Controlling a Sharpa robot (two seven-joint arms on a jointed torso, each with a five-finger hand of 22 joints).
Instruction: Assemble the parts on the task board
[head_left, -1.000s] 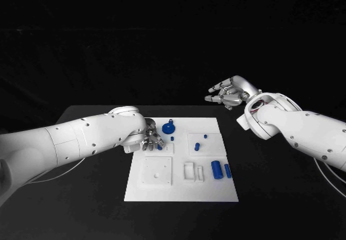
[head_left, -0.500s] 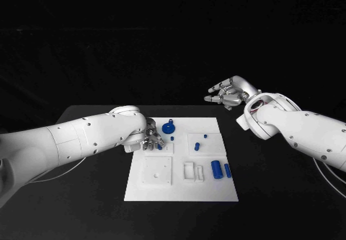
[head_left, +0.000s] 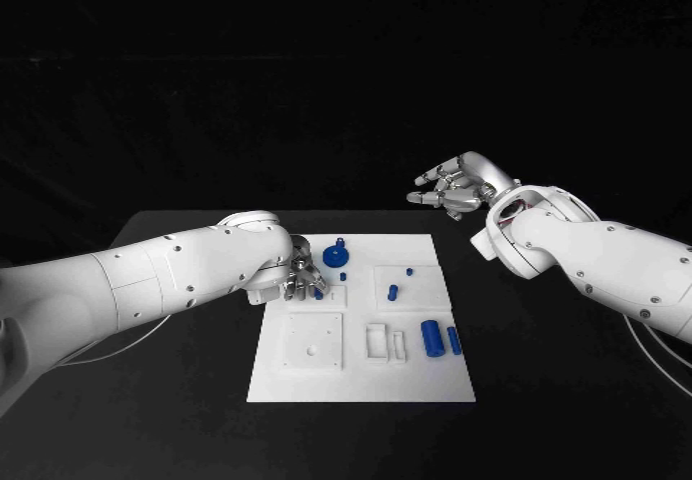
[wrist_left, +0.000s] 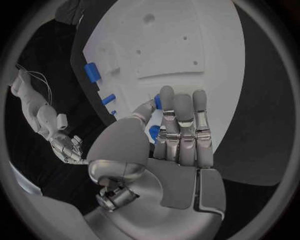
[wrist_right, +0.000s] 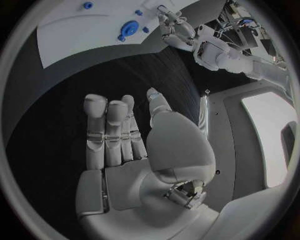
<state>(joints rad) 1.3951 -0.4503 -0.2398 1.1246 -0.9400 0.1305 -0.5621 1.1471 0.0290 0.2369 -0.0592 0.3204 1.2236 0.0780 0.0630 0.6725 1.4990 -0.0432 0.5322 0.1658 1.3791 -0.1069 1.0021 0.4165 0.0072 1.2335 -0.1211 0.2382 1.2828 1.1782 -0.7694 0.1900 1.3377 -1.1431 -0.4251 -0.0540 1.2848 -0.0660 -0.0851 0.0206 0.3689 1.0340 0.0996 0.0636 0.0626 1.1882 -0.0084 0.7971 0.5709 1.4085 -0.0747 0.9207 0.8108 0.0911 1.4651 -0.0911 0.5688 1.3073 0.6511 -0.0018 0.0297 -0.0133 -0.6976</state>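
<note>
The left hand (head_left: 303, 277) pinches a small blue peg (wrist_left: 154, 131) over the task board (head_left: 361, 385), seemingly mid-placement; next comes lining it up. The right hand (head_left: 459, 186) hovers empty, fingers apart.

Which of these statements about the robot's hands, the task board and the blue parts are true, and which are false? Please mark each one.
1. The left hand is over the task board and holds a small blue part. True.
2. The right hand grips a blue part. False: it holds nothing, with its fingers apart, raised beyond the board's far right corner.
3. Two blue cylinders lie side by side near the board's right edge. True.
4. The round blue knob sits at the board's near edge. False: it is at the far edge, close to the left hand.
</note>
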